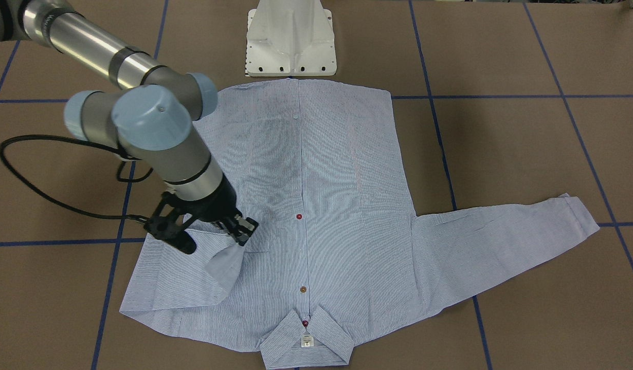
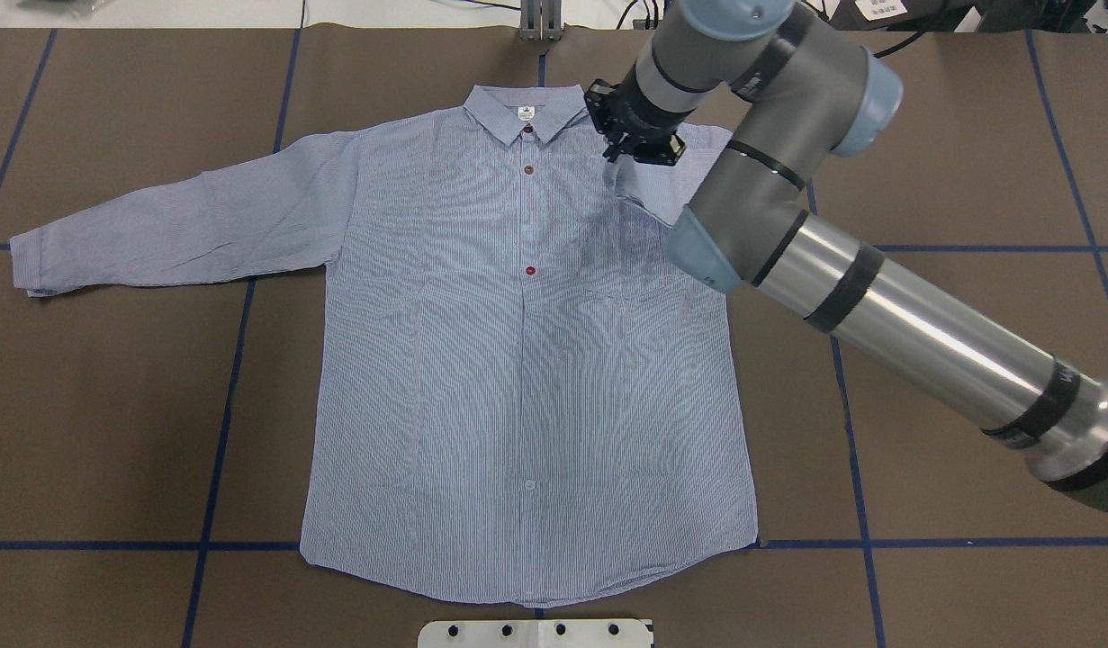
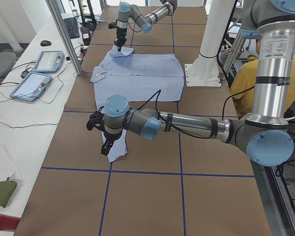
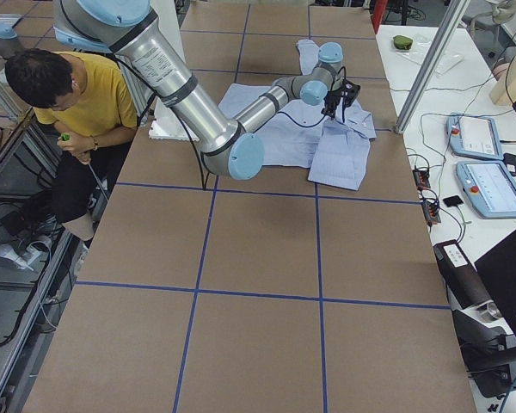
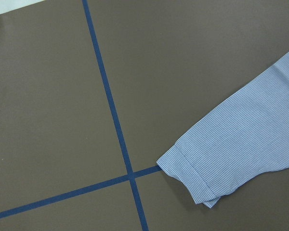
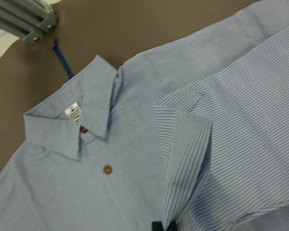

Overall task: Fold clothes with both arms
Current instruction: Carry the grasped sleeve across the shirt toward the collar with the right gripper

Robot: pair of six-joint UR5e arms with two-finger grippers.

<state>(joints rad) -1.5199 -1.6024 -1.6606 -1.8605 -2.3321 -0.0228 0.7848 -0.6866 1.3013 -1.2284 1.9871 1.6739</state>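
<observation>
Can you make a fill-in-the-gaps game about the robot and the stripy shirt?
The right gripper has its jaws shut on the ____ of a sleeve.
The shirt lies flat with its buttons facing ____.
The button at the collar is coloured ____.
Missing words: cuff; up; red.

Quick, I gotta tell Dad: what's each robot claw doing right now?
Left gripper: open and empty, above the table.
Right gripper: shut on the sleeve cuff of the light blue-and-white striped button-up shirt.
</observation>
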